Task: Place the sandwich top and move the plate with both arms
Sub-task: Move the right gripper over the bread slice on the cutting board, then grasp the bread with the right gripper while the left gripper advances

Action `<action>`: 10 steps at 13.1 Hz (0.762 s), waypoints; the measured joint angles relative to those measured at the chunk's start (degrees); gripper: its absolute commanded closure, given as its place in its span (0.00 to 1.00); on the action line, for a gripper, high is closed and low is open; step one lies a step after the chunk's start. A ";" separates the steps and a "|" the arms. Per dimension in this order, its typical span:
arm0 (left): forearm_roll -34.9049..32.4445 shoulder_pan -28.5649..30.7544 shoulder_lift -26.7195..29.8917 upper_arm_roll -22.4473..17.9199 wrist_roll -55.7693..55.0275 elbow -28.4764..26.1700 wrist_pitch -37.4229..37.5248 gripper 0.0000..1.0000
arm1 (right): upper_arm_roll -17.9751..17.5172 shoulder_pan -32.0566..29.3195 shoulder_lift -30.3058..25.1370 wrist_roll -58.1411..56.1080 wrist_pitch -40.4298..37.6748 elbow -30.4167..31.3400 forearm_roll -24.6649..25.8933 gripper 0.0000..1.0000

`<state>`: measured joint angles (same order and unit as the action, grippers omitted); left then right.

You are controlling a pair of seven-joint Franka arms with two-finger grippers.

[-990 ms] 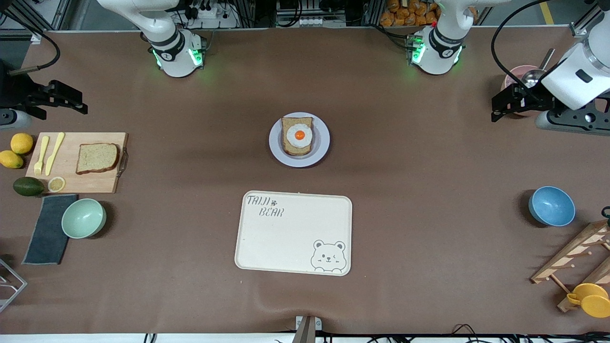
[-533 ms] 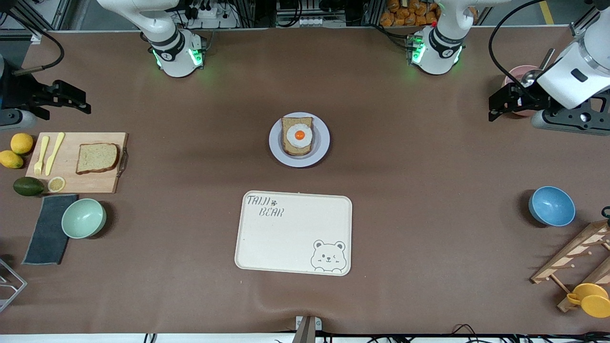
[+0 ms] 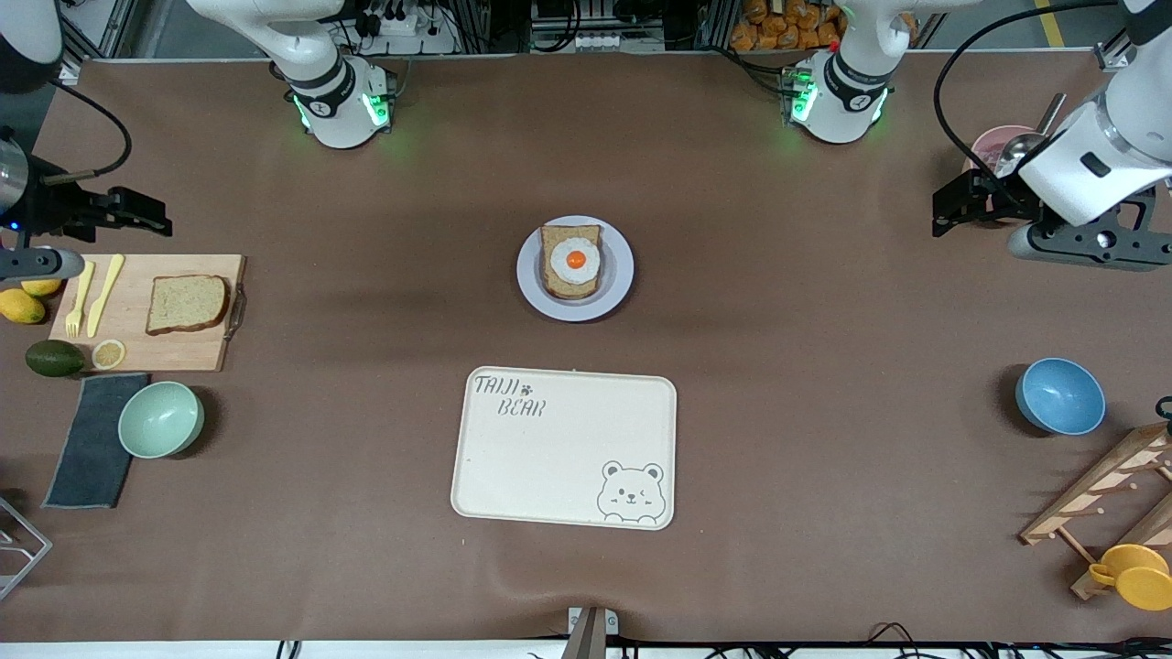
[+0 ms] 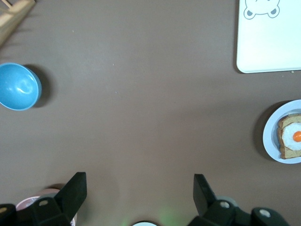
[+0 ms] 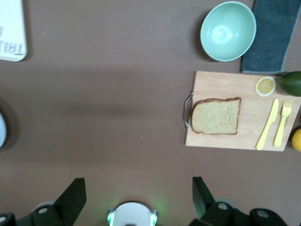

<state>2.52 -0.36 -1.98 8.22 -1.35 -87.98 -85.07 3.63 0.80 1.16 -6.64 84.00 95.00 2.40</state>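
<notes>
1. Front view: over the last second we find both arms shifting while everything on the table stays put. The right gripper (image 3: 137, 212) has drifted toward the cutting board (image 3: 174, 348) at the right arm's end of the table and now hangs just over its edge by the fork (image 3: 77, 295) and knife (image 3: 106, 291). The left gripper (image 3: 957, 206) has edged inward from the pink bowl (image 3: 987, 142) at the left arm's end. The bread slice (image 3: 187, 303) lies flat on the board, untouched. The plate (image 3: 618, 270) sits mid-table, carrying the egg toast (image 3: 572, 263); the tray (image 3: 563, 448) lies nearer the camera than the plate.

2. Left wrist view: we see the left gripper (image 4: 140, 190) with jaws spread wide and nothing between them, over bare table. The plate (image 4: 270, 139) shows at the frame edge, well apart, as does the blue bowl (image 4: 18, 86).

3. Right wrist view: the right gripper (image 5: 139, 193) is likewise spread and empty. The bread slice (image 5: 216, 116) lies ahead on the cutting board (image 5: 244, 136), beside the green bowl (image 5: 228, 30).

4. Finding: we judge the right arm to be approaching the bread slice; no task step is yet complete.
</notes>
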 measured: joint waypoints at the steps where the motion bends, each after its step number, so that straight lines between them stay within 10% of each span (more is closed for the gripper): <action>1: 1.96 1.13 -0.03 -0.05 0.06 -0.81 0.02 0.00 | 0.03 -0.83 0.01 0.00 2.03 2.09 0.28 0.00; 10: 8.04 3.24 -0.80 0.38 0.35 -14.91 -5.33 0.00 | 0.34 -17.00 0.63 -21.99 22.65 19.19 -0.27 0.00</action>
<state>10.56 2.88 -2.78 8.60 -1.00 -102.89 -90.40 3.97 -16.20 1.79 -28.63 106.64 114.20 2.12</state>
